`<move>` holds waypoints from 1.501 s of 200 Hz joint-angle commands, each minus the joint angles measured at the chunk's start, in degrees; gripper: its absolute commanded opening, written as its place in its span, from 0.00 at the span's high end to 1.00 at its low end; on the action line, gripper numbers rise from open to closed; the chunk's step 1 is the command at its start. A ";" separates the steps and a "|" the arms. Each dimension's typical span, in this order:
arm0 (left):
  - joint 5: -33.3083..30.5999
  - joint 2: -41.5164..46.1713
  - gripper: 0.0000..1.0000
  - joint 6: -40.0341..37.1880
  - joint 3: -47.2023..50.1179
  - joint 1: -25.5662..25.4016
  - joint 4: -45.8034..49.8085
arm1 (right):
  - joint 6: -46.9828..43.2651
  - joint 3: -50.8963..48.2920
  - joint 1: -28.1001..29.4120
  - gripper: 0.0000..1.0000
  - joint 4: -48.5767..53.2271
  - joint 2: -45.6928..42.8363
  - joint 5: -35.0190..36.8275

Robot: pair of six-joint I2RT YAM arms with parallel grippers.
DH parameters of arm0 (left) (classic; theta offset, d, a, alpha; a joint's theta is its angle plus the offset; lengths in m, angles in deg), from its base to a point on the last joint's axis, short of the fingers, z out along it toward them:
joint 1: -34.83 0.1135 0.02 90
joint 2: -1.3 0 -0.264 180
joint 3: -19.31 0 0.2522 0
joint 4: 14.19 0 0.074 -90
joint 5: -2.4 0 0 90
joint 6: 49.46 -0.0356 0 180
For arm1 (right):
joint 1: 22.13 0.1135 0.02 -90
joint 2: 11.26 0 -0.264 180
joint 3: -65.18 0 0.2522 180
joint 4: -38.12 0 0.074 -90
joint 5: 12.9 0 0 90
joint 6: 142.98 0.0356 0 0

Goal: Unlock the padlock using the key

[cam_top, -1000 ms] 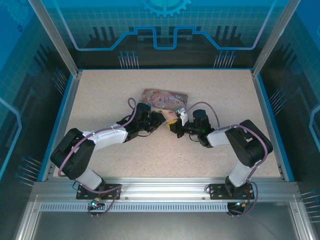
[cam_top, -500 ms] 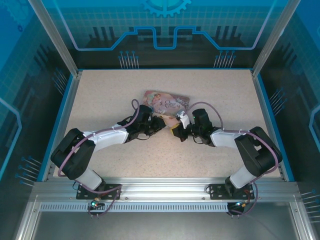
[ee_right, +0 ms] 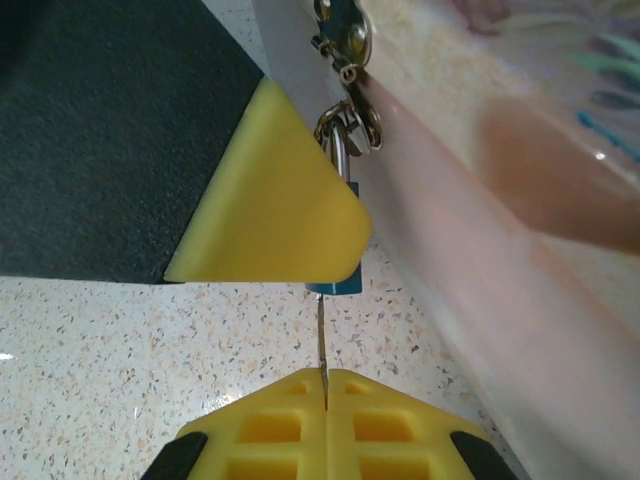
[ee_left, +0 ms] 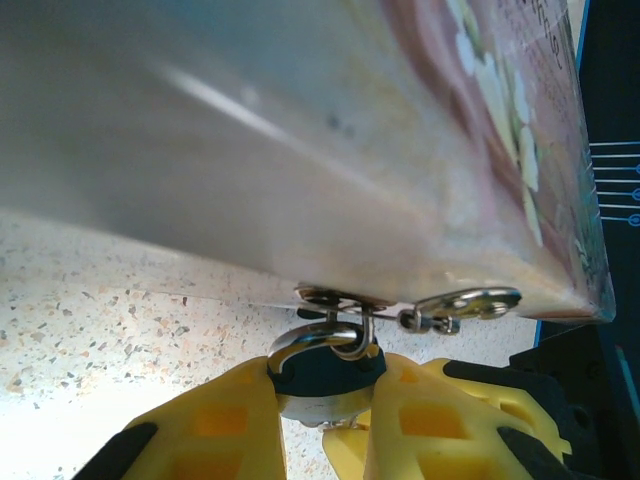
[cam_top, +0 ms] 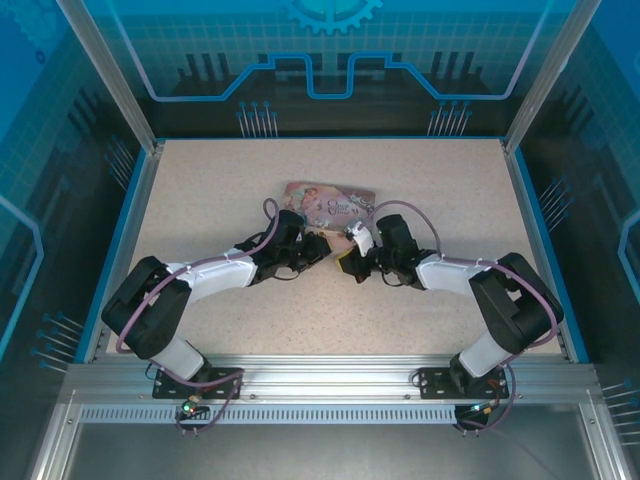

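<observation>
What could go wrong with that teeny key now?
The thin key is pinched only at its end by the right tool, so it might bend or slip when turned. The padlock is hooked to the tin and held by the left tool; twisting could tug the tin.

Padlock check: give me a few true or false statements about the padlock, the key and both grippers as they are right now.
1. The left gripper grips the padlock. True.
2. The right gripper is open and empty. False: it is shut on the key.
3. The padlock hangs from the latch on the tin. True.
4. The key lies loose on the table. False: the right gripper holds it, with its tip at the padlock's base.
</observation>
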 commanded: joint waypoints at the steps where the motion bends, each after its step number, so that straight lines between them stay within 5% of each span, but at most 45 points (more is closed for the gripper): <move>1: 1.64 -0.14 0.95 -1.69 -0.93 -0.76 -1.58 | 0.75 2.53 1.06 1.00 0.78 1.37 0.49; 300: 1.33 -0.98 0.95 -1.56 0.22 -0.77 -1.98 | 1.27 1.45 -0.73 1.00 0.76 0.92 1.37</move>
